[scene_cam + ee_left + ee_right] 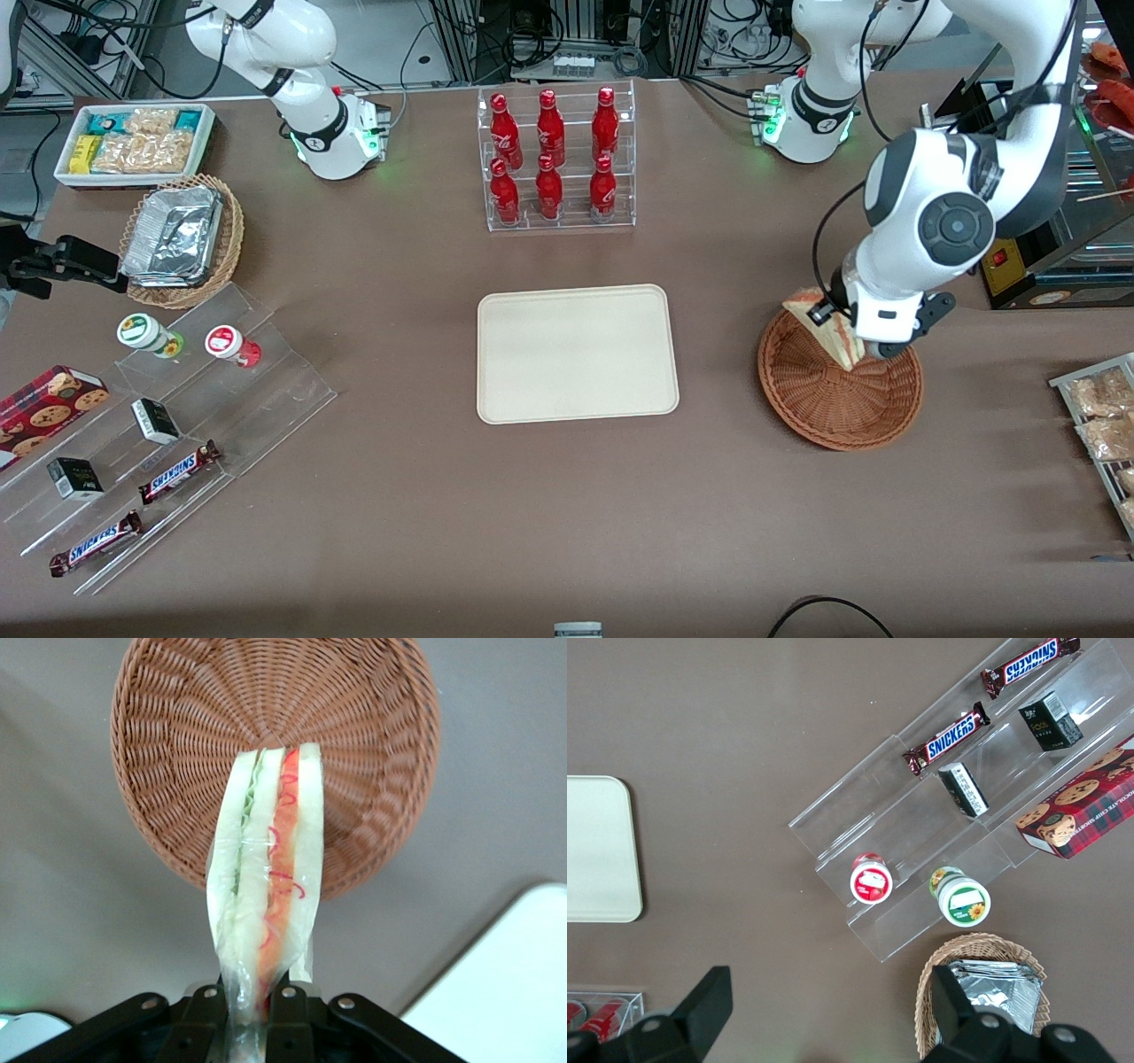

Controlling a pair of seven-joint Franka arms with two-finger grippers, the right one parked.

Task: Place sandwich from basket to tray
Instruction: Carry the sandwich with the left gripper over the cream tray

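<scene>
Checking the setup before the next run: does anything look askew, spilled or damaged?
Nothing stands out. The claw is shut on the wrapped sandwich, held above the basket; the wrapper looks intact. The tray lies flat and bare.

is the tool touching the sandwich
Touching. The left wrist view shows the tool shut on the wrapped sandwich, its fingers pressed against both sides, above the basket.

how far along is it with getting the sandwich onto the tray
Done: the gripper has its fingers shut on the sandwich, lifted over the basket. In hand: carrying it. Left: moving it to the tray, which holds nothing yet, and letting go.
</scene>
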